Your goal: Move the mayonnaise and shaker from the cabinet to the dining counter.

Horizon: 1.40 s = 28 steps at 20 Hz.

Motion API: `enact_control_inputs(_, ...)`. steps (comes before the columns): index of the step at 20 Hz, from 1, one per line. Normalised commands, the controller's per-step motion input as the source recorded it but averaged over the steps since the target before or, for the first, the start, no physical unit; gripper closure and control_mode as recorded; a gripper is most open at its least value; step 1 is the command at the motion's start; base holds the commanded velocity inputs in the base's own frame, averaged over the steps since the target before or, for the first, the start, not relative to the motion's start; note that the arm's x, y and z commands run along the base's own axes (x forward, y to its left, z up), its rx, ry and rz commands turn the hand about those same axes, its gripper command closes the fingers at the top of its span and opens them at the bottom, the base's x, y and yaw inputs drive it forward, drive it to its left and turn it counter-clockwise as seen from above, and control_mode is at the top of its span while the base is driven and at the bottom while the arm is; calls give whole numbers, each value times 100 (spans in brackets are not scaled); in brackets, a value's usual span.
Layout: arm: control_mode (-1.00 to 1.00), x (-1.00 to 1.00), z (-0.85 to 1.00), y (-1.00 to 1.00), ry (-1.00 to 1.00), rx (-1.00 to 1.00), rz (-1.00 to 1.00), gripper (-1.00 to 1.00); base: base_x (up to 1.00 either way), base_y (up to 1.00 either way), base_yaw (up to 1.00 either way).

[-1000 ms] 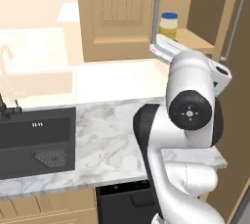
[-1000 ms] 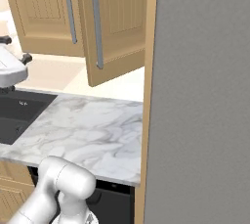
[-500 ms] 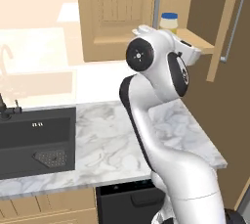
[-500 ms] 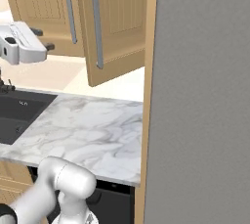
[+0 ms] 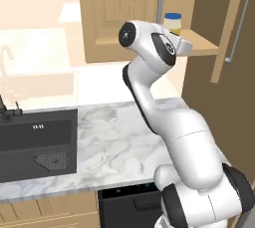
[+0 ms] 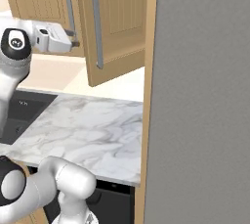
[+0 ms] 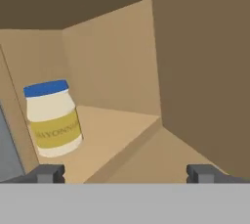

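Cabinet point(image 7: 112, 66) shelf, mayonnaise point(image 7: 51, 117) at left edge

One legible text: "MAYONNAISE", dark capitals on the yellow label band of the mayonnaise point(image 7: 52, 118) jar, read in the hand view. Word runs across the band on a slight slant. Jar stands upright on the wooden shelf point(image 7: 114, 135) inside the cabinet point(image 7: 195, 61). Left base view: same jar point(image 5: 173, 23) too small, label unreadable. Faint pale marks on the black sink point(image 5: 37, 145) rim in that view, not legible.
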Motion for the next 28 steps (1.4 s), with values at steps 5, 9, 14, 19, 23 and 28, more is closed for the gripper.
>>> enact_control_inputs(5, -100, 93, -34, -50, 5, 0, -16, -100, 0, 0, 0)
enact_control_inputs(9, -100, 54, -17, -58, 0, 0, -17, -100, 0, 0, 0)
enact_control_inputs(14, -100, 23, -5, -72, 0, 0, -20, -100, 0, 0, 0)
enact_control_inputs(19, -100, -12, -2, -97, 0, 0, -17, -100, 0, 0, 0)
enact_control_inputs(23, -100, -61, -11, -97, 0, 0, -5, -100, 0, 0, 0)
enact_control_inputs(28, -100, -97, -9, -93, -4, 3, 0, -100, 0, 0, 0)
